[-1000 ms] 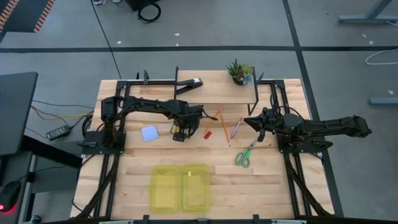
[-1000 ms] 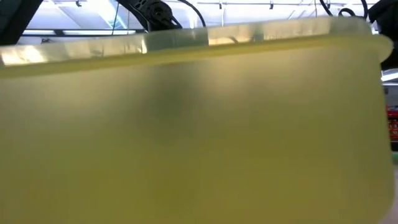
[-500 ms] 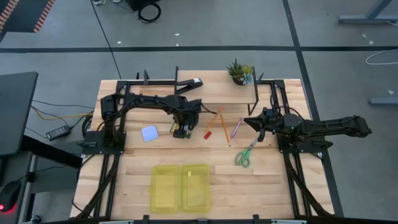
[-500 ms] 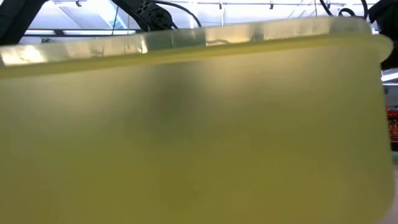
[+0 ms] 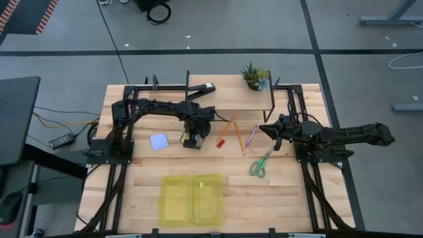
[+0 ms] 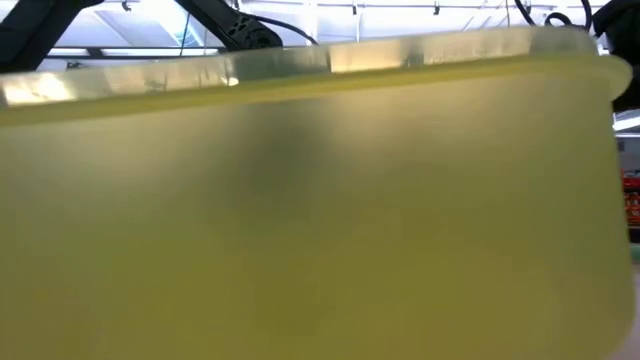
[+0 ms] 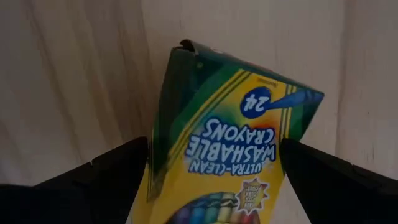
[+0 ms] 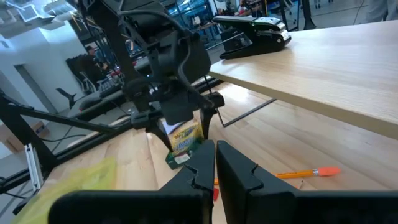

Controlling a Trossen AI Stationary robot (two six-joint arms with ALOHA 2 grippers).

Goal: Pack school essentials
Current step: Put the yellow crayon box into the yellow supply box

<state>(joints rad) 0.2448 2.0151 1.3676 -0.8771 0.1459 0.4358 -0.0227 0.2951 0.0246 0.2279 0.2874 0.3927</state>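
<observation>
Wood counter (image 5: pixel 145 178) on a grey shop floor, black frame rails down both sides. Going left to right in the high view: left arm reaches in from the counter's left edge, white block (image 5: pixel 158 141) lies flat near its elbow, untouched. Next, left claw (image 5: pixel 192 137) straddles the crayon box (image 5: pixel 191 139); the left wrist view shows the box (image 7: pixel 230 155) between the two dark fingers (image 7: pixel 106 174) with no gap showing on either side, but the claw is spread wide and not yet clamped. The right wrist view shows the box (image 8: pixel 182 142) lying flat on the counter under that claw.

Further right: red piece (image 5: pixel 221 141), orange pencil (image 5: pixel 228 125), pink pencil (image 5: pixel 251 136), then scissors (image 5: pixel 260 164), all loose on the counter. Right claw (image 5: pixel 266 129) hovers just right of the pink pencil, clenched on nothing, arm waiting. Plant (image 5: pixel 254 75) and black clip tool (image 5: pixel 201 88) sit on the raised shelf at the back.

Yellow case (image 5: pixel 192 198) lies open at the counter's near edge, well apart from everything; it fills the low view and looks empty.

Step in hand, as a judgement: grasping the crayon box, first item, packing barely begun. Next move calls for closing the fingers squarely on the box sides, lifting clear, carrying to the case. Risk: the box may twist or slip as the fingers close.
</observation>
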